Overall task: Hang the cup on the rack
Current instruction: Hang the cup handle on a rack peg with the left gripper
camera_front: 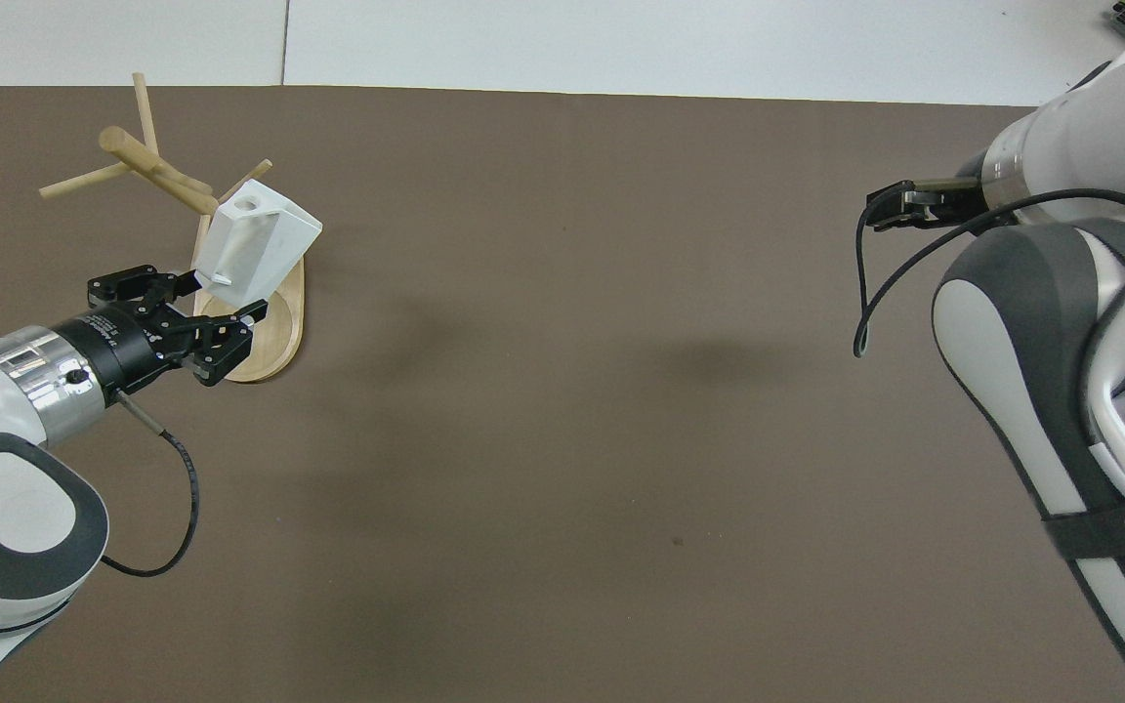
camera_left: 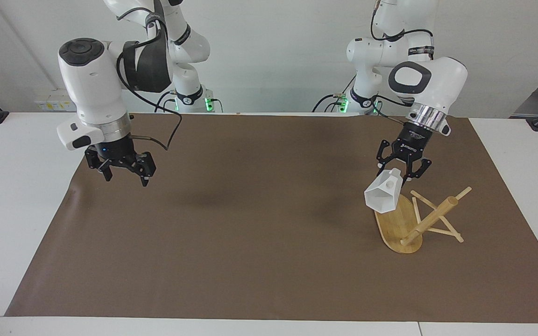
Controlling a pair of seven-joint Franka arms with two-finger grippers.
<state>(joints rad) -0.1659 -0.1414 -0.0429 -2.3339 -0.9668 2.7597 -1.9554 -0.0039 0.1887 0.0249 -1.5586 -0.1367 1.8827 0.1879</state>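
The white faceted cup [camera_left: 381, 195] hangs tilted in the air, rim toward the table's middle, its handle hole facing up. My left gripper [camera_left: 396, 173] is shut on the cup's handle end and holds it just over the oval base of the bamboo rack [camera_left: 396, 223]. The rack's post [camera_left: 432, 218] stands upright from its base, with thin pegs crossing it. In the overhead view the cup [camera_front: 255, 244] covers part of the rack [camera_front: 265, 332], by my left gripper [camera_front: 226, 298]. My right gripper [camera_left: 126, 181] is open and empty over the mat near the right arm's end.
A brown mat [camera_left: 269, 233] covers most of the white table [camera_left: 21, 210]. In the overhead view the right arm's body hides most of my right gripper [camera_front: 899, 207], and a black cable loops beside it.
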